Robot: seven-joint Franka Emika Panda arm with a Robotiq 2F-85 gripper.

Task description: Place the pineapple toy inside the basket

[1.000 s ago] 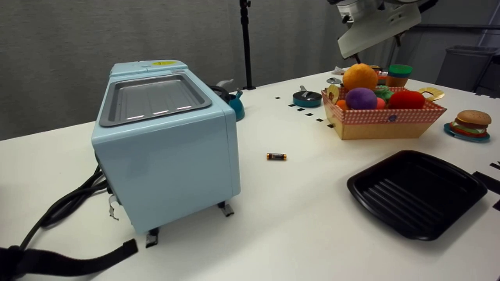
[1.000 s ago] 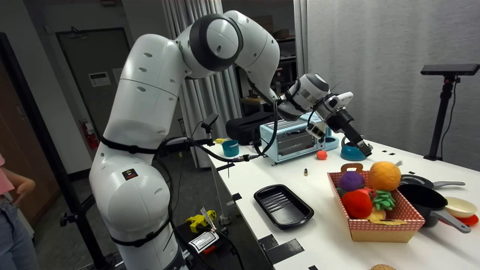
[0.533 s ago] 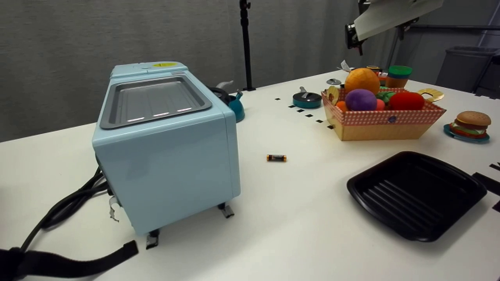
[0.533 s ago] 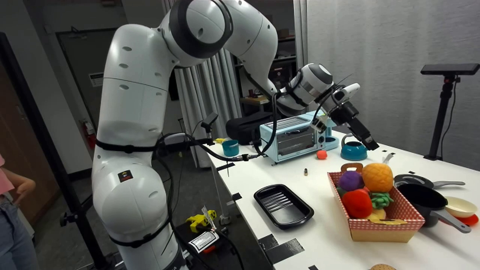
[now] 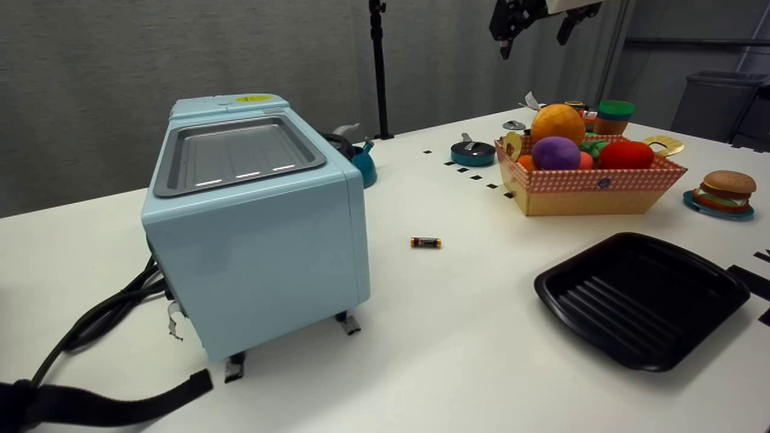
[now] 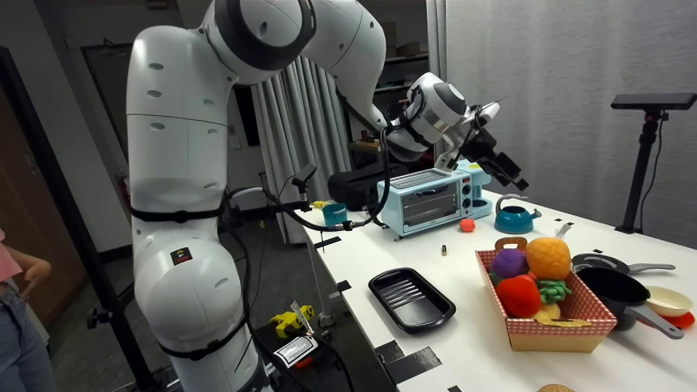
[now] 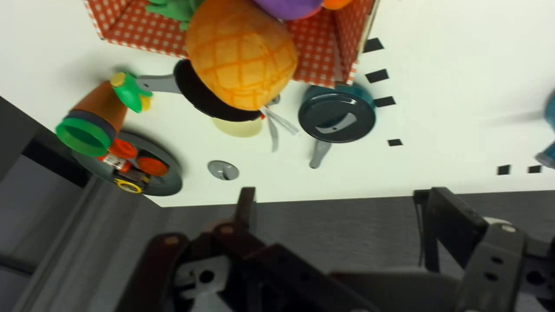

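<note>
The orange pineapple toy (image 5: 558, 123) rests among other toys in the basket (image 5: 589, 203) and sticks up above its rim. In an exterior view the toy (image 6: 548, 258) lies towards the basket's far side, its green tuft pointing into the basket (image 6: 552, 342). In the wrist view the toy (image 7: 243, 56) overlaps the rim of the checked basket (image 7: 147, 37). My gripper (image 7: 337, 193) is open, with nothing between its fingers. In both exterior views the gripper (image 5: 535, 47) is in the air, higher than the toy and apart from it; it also shows here (image 6: 517, 182).
A purple toy (image 6: 511, 263) and a red toy (image 6: 519, 296) share the basket. A black tray (image 6: 412, 299), a battery (image 5: 425, 243), a blue toaster oven (image 5: 258, 270), a teal kettle (image 6: 513, 219), a burger (image 5: 723, 192) and pans (image 6: 612, 294) stand around it.
The pineapple toy has settled slightly lower and shifted a little within the basket. The gripper has risen and moved away from it, its fingers now showing apart.
</note>
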